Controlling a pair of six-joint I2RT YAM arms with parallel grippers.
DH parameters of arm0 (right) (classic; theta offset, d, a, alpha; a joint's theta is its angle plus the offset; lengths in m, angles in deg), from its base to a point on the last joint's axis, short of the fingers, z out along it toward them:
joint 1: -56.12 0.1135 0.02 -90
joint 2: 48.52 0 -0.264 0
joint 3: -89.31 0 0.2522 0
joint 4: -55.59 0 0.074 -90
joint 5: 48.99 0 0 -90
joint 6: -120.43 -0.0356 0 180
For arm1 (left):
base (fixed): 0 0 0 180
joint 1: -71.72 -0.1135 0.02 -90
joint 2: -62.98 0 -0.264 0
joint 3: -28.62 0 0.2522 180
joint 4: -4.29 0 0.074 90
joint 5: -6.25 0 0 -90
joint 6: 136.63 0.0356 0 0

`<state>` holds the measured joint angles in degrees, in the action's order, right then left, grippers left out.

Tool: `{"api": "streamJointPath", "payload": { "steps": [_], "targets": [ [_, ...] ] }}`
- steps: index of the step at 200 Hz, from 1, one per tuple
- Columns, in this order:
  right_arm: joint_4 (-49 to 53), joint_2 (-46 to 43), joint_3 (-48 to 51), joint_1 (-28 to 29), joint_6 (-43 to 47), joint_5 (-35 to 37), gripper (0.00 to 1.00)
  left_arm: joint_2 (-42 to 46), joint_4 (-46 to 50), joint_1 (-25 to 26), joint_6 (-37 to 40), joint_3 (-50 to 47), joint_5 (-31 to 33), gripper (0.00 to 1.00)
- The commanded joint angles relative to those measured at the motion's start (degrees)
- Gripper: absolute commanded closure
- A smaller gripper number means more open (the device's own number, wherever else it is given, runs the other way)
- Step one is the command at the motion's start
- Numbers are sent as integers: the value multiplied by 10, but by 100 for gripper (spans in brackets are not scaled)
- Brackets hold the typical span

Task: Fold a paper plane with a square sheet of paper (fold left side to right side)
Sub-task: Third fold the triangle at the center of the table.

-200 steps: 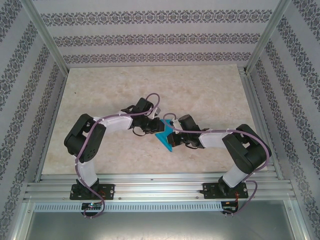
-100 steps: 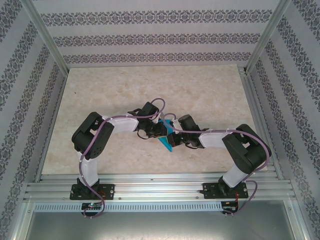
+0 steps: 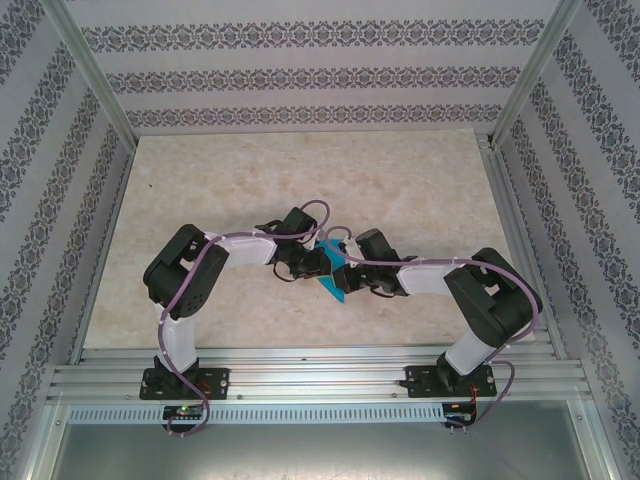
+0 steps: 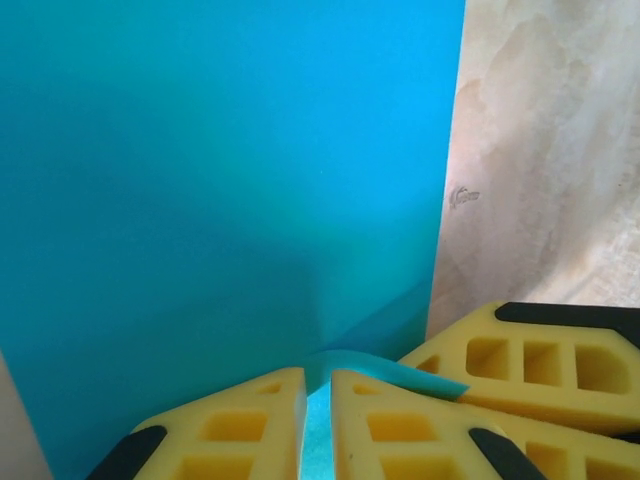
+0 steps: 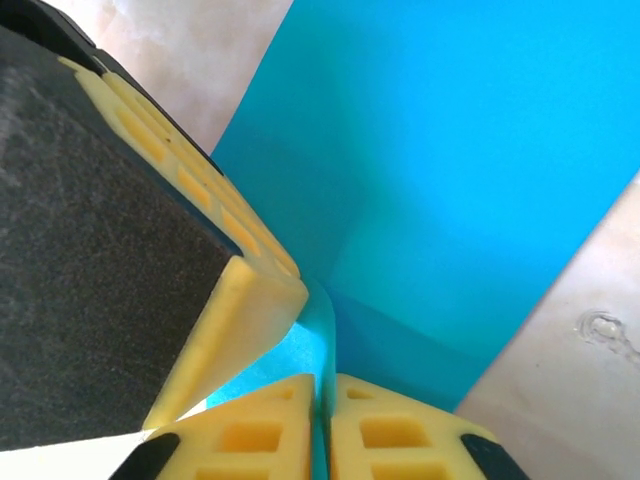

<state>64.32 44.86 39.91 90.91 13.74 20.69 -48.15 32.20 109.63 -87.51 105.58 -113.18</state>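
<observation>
A pale marbled table (image 3: 400, 180) lies under me, with patterned wallpaper (image 3: 300, 80) on three sides and an aluminium rail (image 3: 300, 375) along the near edge where both my arms are bolted. Near the middle of that table, a little toward the near edge, is the square sheet of paper (image 3: 335, 283). From above it shows as a narrow cyan sliver pointing toward the rail, squeezed between my two wrists. My left wrist camera sees it as a broad, plain blue plane (image 4: 220, 160) rising in front of the lens, with one straight edge cutting down against the bare table (image 4: 540, 150). A bent lip of the sheet curls in at the bottom, and there my left gripper (image 4: 318, 375) is clamped on it, yellow fingers (image 4: 240, 425) nearly together with the thin paper in the slit between them. My right wrist camera shows the same blue surface (image 5: 460, 150) slanting up and away with a soft crease running through it. My right gripper (image 5: 322, 385) pinches a fold of it, fingertips (image 5: 400, 435) pressed close with only the paper between. The two grips sit just beside each other. A finger of my right gripper (image 4: 520, 365) shows at the lower right of the left wrist view, touching the curled lip. A finger of my left gripper (image 5: 230, 320), with its black pad, leans in from the upper left of the right wrist view. From above, my left gripper (image 3: 318, 262) and right gripper (image 3: 345, 268) meet at the sheet, elbows spread wide to either side. A small mark (image 4: 462, 196) sits on the table just beside the paper's edge.
</observation>
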Motion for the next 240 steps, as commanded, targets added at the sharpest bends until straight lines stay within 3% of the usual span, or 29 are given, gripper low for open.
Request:
{"api": "streamJointPath", "payload": {
  "steps": [1, 39, 80, 119, 166, 240],
  "targets": [
    [64, -23, -5, 5, -6, 25, 82, -19, 20, 8, 16, -16, 22, 84],
    [130, -136, -13, -10, -34, 39, 68, -19, 20, 8, 19, -23, 25, 84],
    [123, -196, 20, -6, -139, -18, 69, -18, 19, 8, 20, -25, 27, 84],
    [15, -156, 49, 22, -239, -58, 72, -17, 20, 10, 22, -22, 26, 84],
    [12, -91, 33, 27, -246, -62, 73, -16, 24, 9, 24, -18, 28, 84],
    [13, -77, 45, 35, -249, -77, 73, -18, 29, 10, 27, -12, 31, 84]
  ]
}}
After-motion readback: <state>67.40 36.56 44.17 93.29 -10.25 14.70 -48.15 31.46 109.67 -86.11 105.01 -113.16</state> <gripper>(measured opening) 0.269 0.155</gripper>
